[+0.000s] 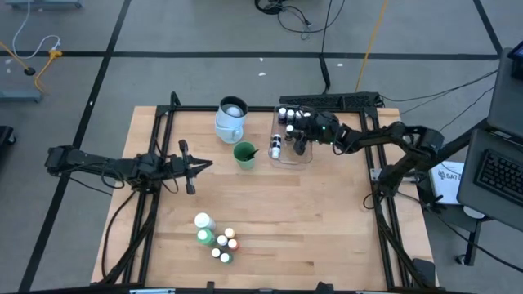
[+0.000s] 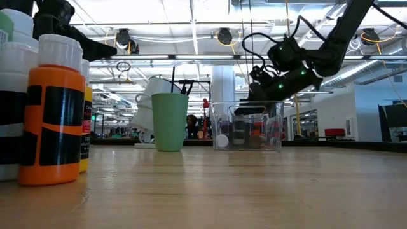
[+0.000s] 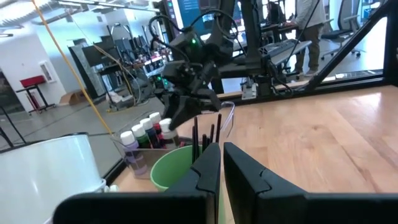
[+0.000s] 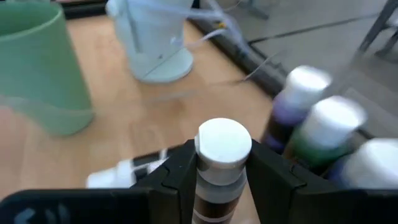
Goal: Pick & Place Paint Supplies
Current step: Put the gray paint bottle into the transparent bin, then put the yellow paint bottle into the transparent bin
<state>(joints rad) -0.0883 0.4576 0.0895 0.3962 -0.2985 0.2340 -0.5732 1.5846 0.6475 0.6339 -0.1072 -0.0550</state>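
Right gripper (image 4: pixel 221 180) (left gripper (image 3: pixel 221 163) shut, waiting) clamps white-capped paint bottle (image 4: pixel 222 163) over tub (image 1: pixel 295 140).

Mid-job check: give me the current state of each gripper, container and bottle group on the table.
Right gripper: shut on a white-capped bottle, over the clear tub.
Left gripper: shut, empty, above the table's left side.
Clear tub: upright, several bottles inside.
Green cup: upright, brushes standing in it.
Pale-blue mugs: stacked, the top one tilted.
Bottle cluster: upright near the front edge.
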